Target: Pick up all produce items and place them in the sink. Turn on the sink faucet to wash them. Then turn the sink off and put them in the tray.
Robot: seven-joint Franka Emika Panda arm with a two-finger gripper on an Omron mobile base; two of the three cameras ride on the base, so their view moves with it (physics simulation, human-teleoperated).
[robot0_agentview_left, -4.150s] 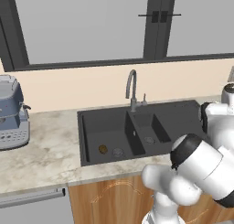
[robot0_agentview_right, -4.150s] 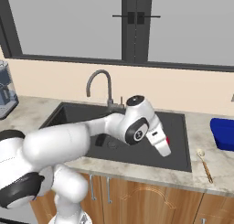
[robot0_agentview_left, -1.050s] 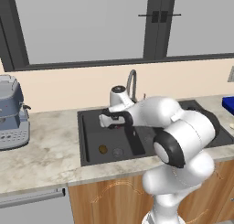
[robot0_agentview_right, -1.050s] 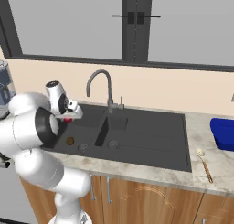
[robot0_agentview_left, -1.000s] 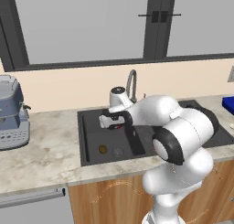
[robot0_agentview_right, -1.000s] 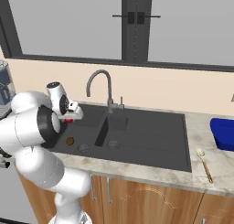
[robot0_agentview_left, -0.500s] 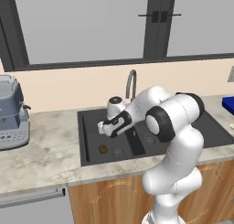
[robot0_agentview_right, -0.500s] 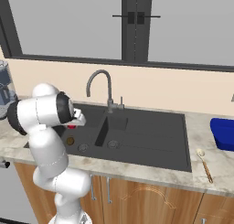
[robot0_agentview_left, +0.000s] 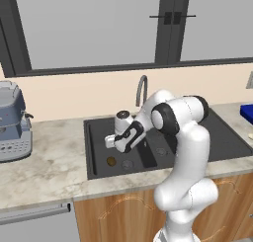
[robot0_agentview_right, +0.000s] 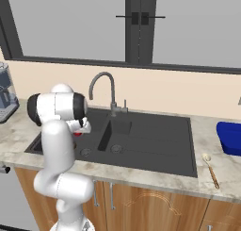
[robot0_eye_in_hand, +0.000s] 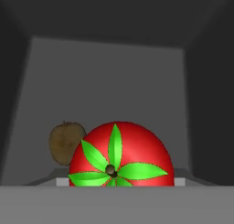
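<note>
Apparently the claw point(robot0_agentview_left: 109, 142) carries the red tomato point(robot0_eye_in_hand: 121, 155) over the sink point(robot0_agentview_left: 197, 152).

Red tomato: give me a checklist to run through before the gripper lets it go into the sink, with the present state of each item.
1. Red tomato sits close at the gripper, in the hand view: ok.
2. Gripper is over the sink's wider left basin, not the counter: ok.
3. Brown produce item already lies on that basin's floor: ok.
4. Drop spot clear of the brown item: cannot tell; the hand view shows it just beyond the tomato.
5. Finger contact on the tomato: cannot tell, the fingertips are hidden.
6. Faucet running: no water visible, ok.
</note>
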